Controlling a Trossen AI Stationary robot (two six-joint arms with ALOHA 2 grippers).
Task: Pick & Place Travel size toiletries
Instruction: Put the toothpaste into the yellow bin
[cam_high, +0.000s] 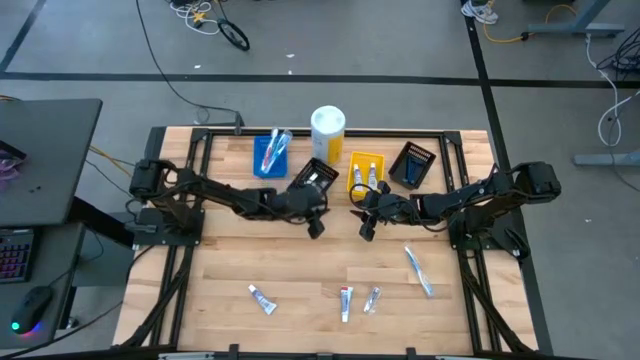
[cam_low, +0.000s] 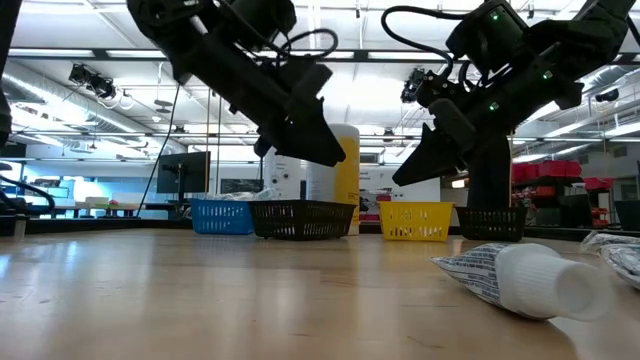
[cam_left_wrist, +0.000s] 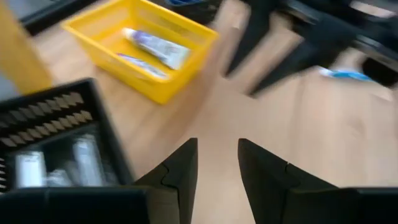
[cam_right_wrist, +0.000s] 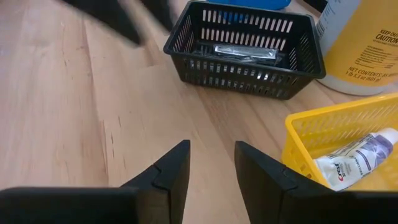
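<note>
tubes (cam_high: 364, 177) lie in the bin (cam_high: 355, 161) behind both end effectors.

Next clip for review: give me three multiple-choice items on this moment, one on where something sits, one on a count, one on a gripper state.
1. Where is the yellow bin?
A. between the white-and-yellow cylinder and the right-hand black bin
B. at the table's near edge
C. left of the blue bin

2. How many toiletry tubes lie loose on the near half of the table?
A. one
B. three
C. six

3. What state is the left gripper in?
A. shut on a tube
B. shut on a toothbrush
C. open and empty

Answers: 1 A, the high view shows that row. 2 B, three tubes lie there, apart from the toothbrush. 3 C, its wrist view shows a bare gap.
</note>
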